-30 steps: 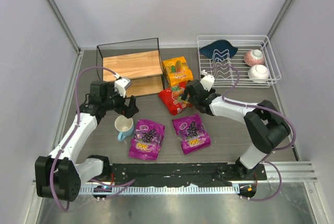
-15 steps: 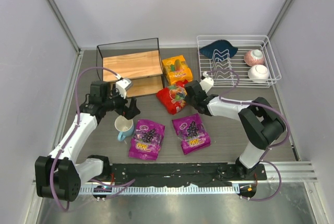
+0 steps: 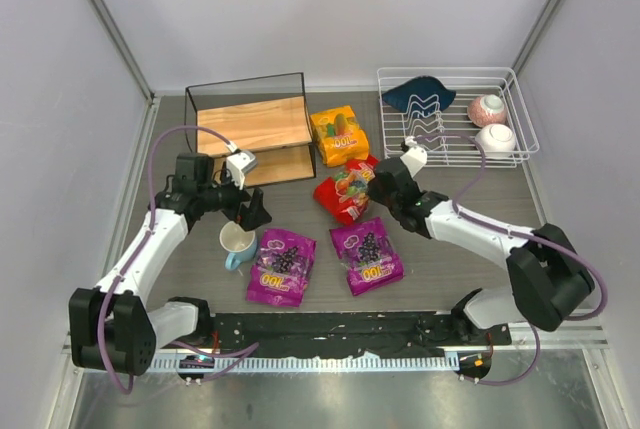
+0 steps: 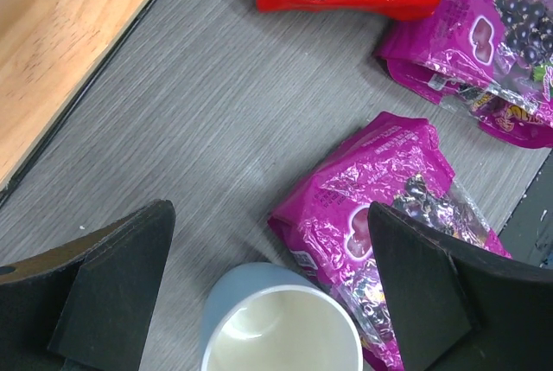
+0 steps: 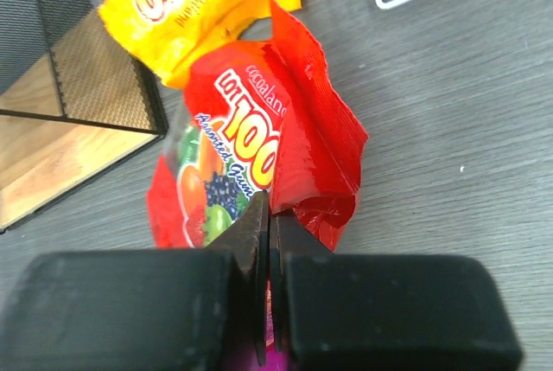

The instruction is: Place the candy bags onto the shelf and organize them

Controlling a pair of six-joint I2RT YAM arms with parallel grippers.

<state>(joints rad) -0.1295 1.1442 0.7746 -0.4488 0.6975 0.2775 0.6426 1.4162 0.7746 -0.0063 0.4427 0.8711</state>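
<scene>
A robot lab cell: white walls (image 3: 340, 19) are enclosing a grey table (image 3: 445, 281), a black rail (image 3: 330, 327) running along its near edge.

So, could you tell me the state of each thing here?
Red bag, edge pinched by the right fingers.
Orange bag, lying flat beside the shelf.
Left purple bag, lying flat.
Right purple bag, lying flat.
Shelf, top board bare.
Mug, upright, empty.
Left fingers, open over the mug.
Right fingers, shut on the red bag.
</scene>
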